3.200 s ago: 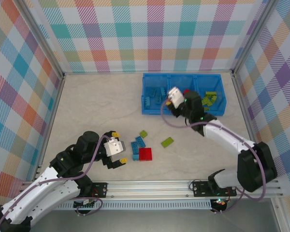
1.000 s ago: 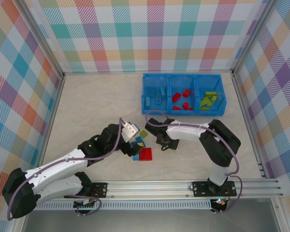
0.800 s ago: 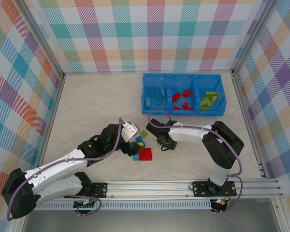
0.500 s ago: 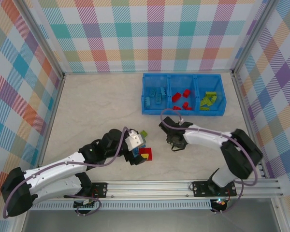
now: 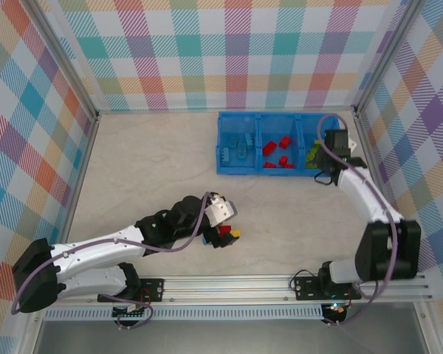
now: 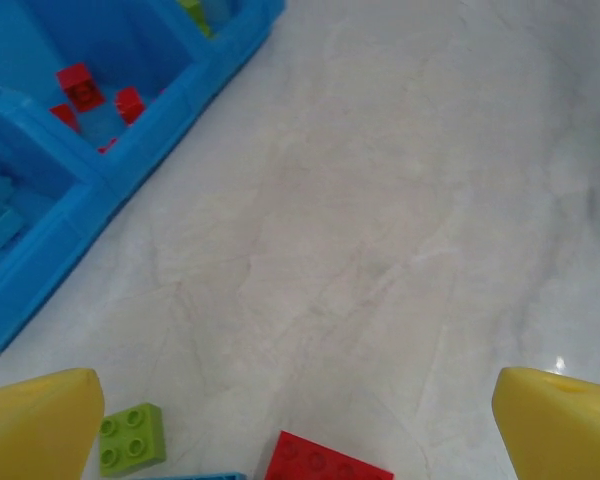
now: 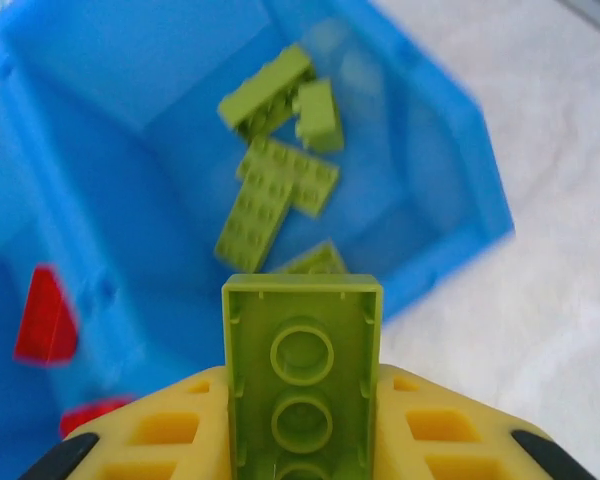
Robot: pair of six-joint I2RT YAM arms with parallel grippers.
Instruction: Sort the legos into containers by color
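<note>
Right wrist: right end effector (image 7: 302,425) clamps lime brick (image 7: 302,340), long axis fwd, underside to cam.

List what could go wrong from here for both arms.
The right gripper holds a lime green studded plastic bar near the rim of the green-filled compartment in the bright blue plastic bin; released early, it might clip the wall and fall outside. The left gripper hangs open over a red studded plastic brick with a small lime green square brick close beside it; closing could shove or catch the wrong one.
</note>
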